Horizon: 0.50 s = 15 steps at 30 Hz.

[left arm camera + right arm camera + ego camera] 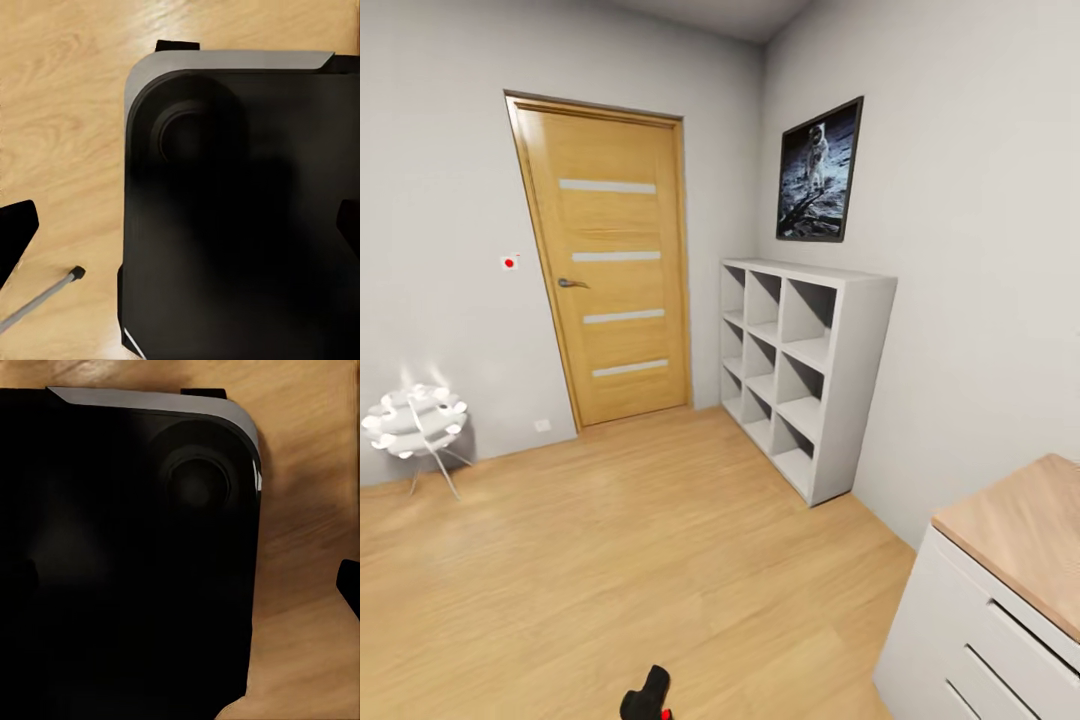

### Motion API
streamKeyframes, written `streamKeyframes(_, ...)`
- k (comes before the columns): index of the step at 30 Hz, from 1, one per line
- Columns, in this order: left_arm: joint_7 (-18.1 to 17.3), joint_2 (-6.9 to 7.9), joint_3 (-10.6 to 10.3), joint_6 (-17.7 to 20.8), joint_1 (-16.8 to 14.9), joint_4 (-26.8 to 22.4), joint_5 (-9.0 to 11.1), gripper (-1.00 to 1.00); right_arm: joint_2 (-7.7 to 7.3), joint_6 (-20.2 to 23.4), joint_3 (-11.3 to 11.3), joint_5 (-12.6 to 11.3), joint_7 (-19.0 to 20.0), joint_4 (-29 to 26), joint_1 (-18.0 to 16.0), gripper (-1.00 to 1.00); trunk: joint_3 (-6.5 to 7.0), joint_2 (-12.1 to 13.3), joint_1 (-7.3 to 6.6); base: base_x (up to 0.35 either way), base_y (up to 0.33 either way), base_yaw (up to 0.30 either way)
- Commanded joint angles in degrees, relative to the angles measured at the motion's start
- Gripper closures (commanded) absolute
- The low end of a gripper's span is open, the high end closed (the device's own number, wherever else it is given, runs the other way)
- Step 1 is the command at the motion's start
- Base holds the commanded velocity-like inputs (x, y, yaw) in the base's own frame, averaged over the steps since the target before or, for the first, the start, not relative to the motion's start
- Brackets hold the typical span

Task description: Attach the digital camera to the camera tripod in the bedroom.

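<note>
A small black object with a red spot [648, 698] pokes up at the bottom edge of the head view; it looks like the digital camera but is cropped too much to be sure. A thin silver rod with a black tip [46, 295] lies low over the wood floor beside my base and resembles a leg of the camera tripod. My left gripper [180, 232] hangs open above my dark base [240, 210], with one fingertip [15, 241] at the picture's edge. My right gripper [187, 585] is also open over the base, and nothing sits between its fingers.
An oak door [610, 265] stands shut in the far wall. A white cube shelf [805, 370] lines the right wall under a moon poster [820, 172]. A white dresser with a wood top [1000, 610] is close at the right, and a white lamp [415, 425] at the left.
</note>
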Motion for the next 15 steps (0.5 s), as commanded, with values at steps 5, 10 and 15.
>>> streamKeyframes(5,0.0,0.07,0.3,-0.2,-0.1,0.0,0.1,-1.00,0.01,0.0,0.0,0.0,0.0,0.0,0.0,-1.00,-0.08,0.0,0.03,0.298,0.073,-0.237)
streamKeyframes(10,0.0,0.13,0.3,-0.2,-0.2,0.0,0.6,-1.00,-0.10,0.0,0.1,0.0,0.0,0.0,0.0,-1.00,-0.09,0.0,0.03,0.273,0.168,-0.124)
streamKeyframes(15,0.0,0.10,0.3,-0.2,-0.2,0.0,1.0,-1.00,-0.24,-0.1,0.1,0.1,0.1,-0.2,0.0,-1.00,-0.10,0.0,0.03,0.258,0.219,-0.042)
